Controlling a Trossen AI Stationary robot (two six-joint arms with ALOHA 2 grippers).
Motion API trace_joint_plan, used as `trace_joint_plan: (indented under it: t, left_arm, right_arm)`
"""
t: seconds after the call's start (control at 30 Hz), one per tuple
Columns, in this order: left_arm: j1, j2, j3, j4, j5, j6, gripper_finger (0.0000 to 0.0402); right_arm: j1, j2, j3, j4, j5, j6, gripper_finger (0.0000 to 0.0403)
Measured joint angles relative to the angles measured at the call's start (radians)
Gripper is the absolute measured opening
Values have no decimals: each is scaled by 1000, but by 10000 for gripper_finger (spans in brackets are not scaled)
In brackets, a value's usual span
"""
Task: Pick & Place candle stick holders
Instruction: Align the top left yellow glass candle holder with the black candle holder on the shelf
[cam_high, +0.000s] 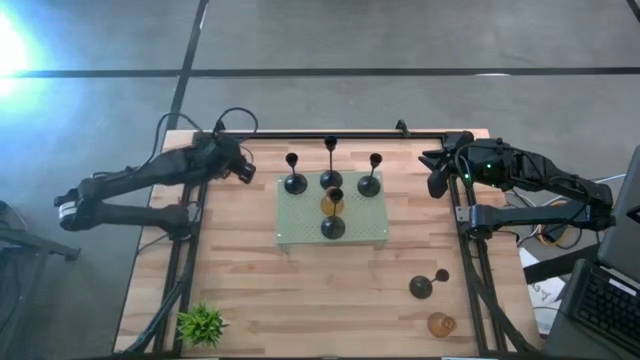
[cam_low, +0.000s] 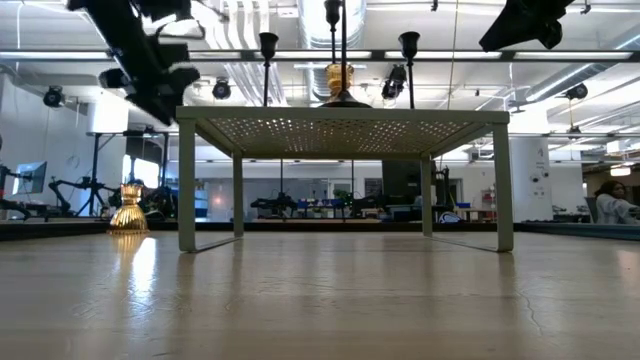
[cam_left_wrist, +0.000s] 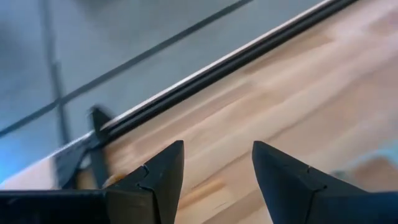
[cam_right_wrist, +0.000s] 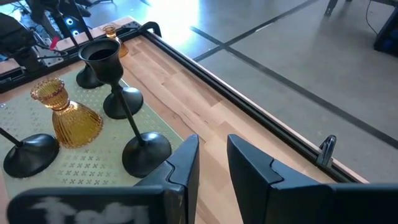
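Platform: a pale green perforated metal mat (cam_high: 300, 232) on four legs stands mid-table on the light wooden table (cam_high: 260, 290).
On the platform: four black holders with dome bases and thin stems, namely far left (cam_high: 294, 176), far middle (cam_high: 331, 170), far right (cam_high: 370, 178) and near middle (cam_high: 333, 218); one amber-orange bulbous glass holder (cam_high: 331, 203) sits between the far-middle and near-middle black ones.
Off the platform: one black dome-base holder (cam_high: 425, 284) and one amber holder (cam_high: 441, 324), both at the table's near right, well apart from the platform; another amber holder at the far left, by the left gripper.
Left gripper (cam_left_wrist: 216, 163): above the far left of the table, left of the platform; fingers spread moderately, nothing between them.
Right gripper (cam_right_wrist: 211, 152): above the far right, beside the platform's right end; fingers narrowly parted, empty.
Bystander item: a small green plant (cam_high: 201, 322) at the near left corner.
Handling judgement: the black holders look rigid and top-light, with weight in the base; likely to tip if knocked at the cup. Best hold is probably across the thin stem, low down. The amber ones appear glassy, smooth and breakable; take them at the narrow neck with gentle closure.
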Motion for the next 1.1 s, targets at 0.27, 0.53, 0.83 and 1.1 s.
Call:
trace_joint_plan:
  t: [0.27, 0.53, 0.83, 1.1]
  left_arm:
    - [214, 77, 0, -155, -8, -143, 193]
    - [263, 150, 0, -194, 99, -150, 193]
    - [314, 263, -30, -299, 78, -261, 204]
    - [317, 354, -119, -142, 75, -247, 253]
  right_arm:
    - [0, 0, 0, 0, 0, -6, 87]
    - [0, 0, 0, 0, 0, -29, 92]
    - [0, 0, 0, -1, -10, -56, 79]
    - [0, 0, 0, -2, -10, -85, 90]
